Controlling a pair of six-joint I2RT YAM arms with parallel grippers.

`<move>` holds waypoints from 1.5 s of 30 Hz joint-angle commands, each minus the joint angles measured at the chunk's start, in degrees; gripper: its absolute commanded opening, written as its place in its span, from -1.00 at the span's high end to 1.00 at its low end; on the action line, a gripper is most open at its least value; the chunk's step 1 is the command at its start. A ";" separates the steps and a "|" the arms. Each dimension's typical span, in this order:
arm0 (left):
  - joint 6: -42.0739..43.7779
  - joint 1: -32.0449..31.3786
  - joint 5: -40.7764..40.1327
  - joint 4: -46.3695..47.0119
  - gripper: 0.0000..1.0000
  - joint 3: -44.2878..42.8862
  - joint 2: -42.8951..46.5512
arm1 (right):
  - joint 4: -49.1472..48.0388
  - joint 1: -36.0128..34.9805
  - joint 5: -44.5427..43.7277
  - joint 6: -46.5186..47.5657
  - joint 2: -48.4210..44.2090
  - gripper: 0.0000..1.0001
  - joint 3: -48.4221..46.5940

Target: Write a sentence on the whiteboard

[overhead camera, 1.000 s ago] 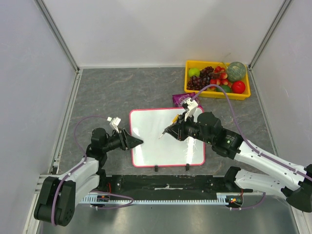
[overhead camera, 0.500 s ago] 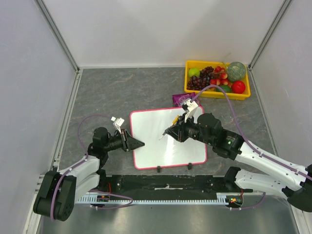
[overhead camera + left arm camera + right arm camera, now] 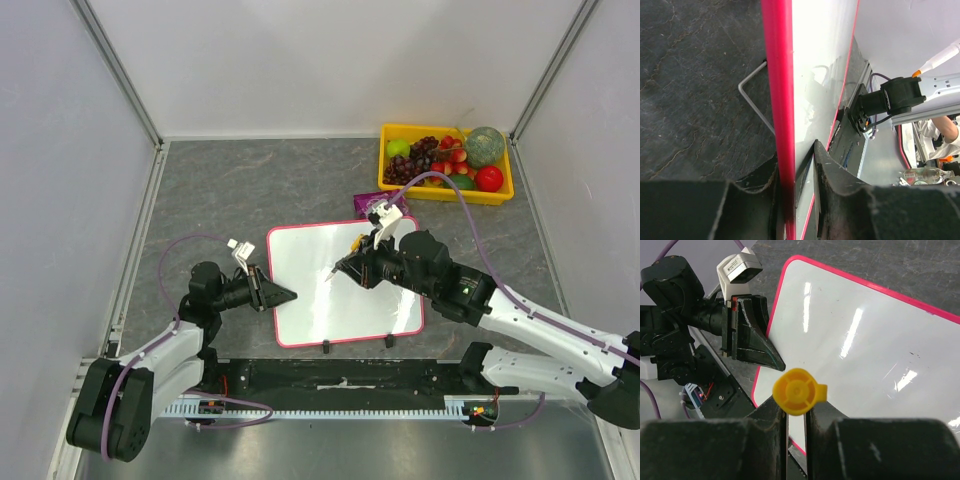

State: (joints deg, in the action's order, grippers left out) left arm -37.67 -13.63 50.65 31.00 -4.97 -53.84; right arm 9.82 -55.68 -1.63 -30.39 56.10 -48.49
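Observation:
The whiteboard (image 3: pixel 330 310) with its pink-red frame stands tilted in the middle of the table, its white face blank; no sentence shows on it. My left gripper (image 3: pixel 285 295) is shut on the board's left edge, and the left wrist view shows the frame (image 3: pixel 780 100) pinched at my gripper (image 3: pixel 795 165). My right gripper (image 3: pixel 365 268) is shut on a white marker (image 3: pixel 338 270) with a yellow end cap (image 3: pixel 797 390), with its tip low over the board's upper middle. The right wrist view shows the board (image 3: pixel 865 340) and the left gripper (image 3: pixel 760 347) below the marker.
A yellow bin of fruit (image 3: pixel 445 165) stands at the back right. A small purple item (image 3: pixel 372 203) lies just behind the board. The board's two black feet (image 3: pixel 323 347) point at the near rail. A wire stand (image 3: pixel 752 100) shows under the board's left edge.
The right gripper with the marker has barely moved over the board. The left gripper has closed on the board's edge, which has shifted a little.

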 commanded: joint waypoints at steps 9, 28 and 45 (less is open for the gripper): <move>1.72 -0.17 -2.66 -0.59 0.96 0.75 2.34 | -5.69 -0.57 -3.47 2.53 0.94 1.00 -2.49; 2.07 -0.35 -3.54 -0.15 0.96 0.31 0.32 | -12.02 -0.66 -4.79 6.04 9.99 1.00 -9.69; 1.99 -0.35 -3.46 0.20 0.96 0.23 -0.03 | -19.14 -0.75 -10.23 7.71 18.34 1.00 -12.77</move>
State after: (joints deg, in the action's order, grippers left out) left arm -37.69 -13.91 50.61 31.59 -4.62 -53.52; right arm -4.45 -56.14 -8.51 -24.34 73.73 -58.37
